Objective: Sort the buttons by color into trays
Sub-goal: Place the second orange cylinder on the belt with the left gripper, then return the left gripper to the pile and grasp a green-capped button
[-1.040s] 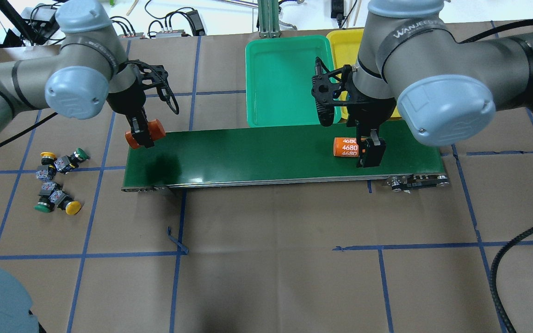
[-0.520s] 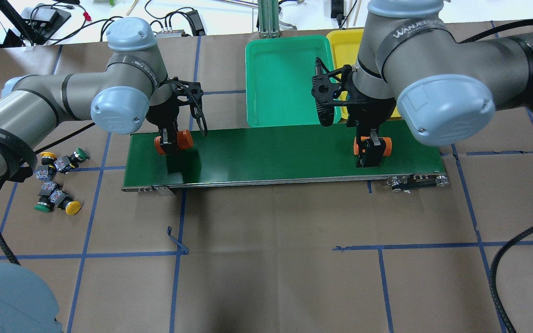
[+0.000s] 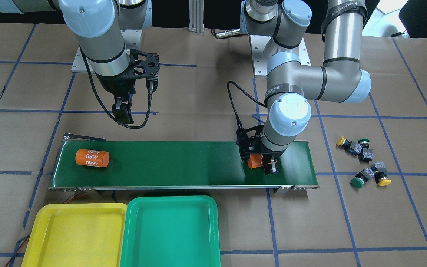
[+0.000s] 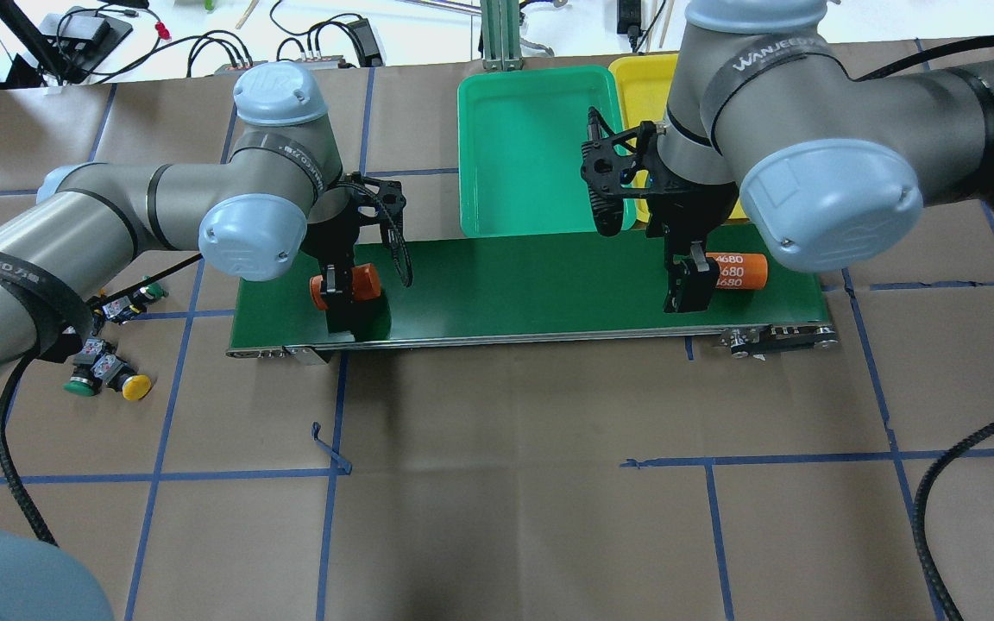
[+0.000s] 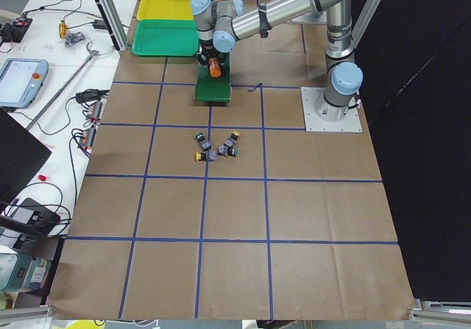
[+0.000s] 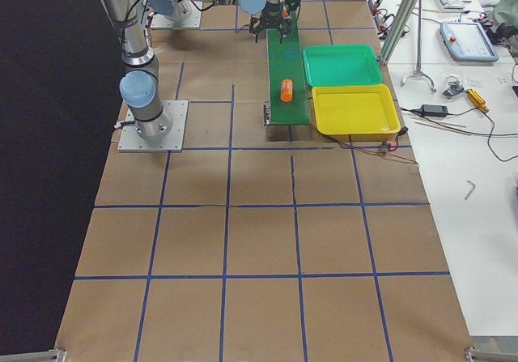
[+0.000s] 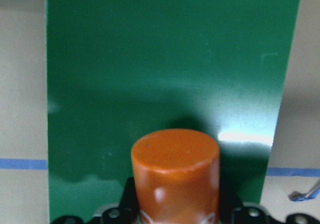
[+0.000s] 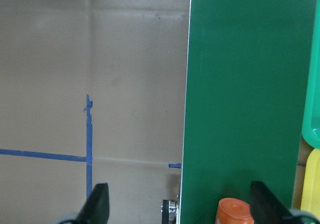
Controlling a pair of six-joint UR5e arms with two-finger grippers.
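Observation:
Four buttons lie in a loose cluster point(image 3: 363, 161) on the brown paper beyond the belt's end on my left. In the overhead view my left arm hides part of them; a green one point(image 4: 78, 385) and a yellow one point(image 4: 136, 387) show. The green tray point(image 4: 531, 147) and the yellow tray point(image 4: 639, 86) stand side by side behind the belt, both empty. My left gripper point(image 4: 343, 291) is opening around an orange cylinder point(image 7: 175, 174) just above the belt's left end. My right gripper point(image 4: 691, 291) hangs open and empty above the belt's right end; its fingers point(image 8: 98, 204) are wide apart.
A long dark-green conveyor belt point(image 4: 531, 293) lies across the middle of the table. A second orange cylinder marked 4680 point(image 4: 737, 270) lies on it to the right of my right gripper. Cables and equipment sit beyond the table's far edge.
My left arm has carried its orange cylinder rightwards and down over the belt's left end. The loose 4680 cylinder has moved right along the belt, past my still right gripper.

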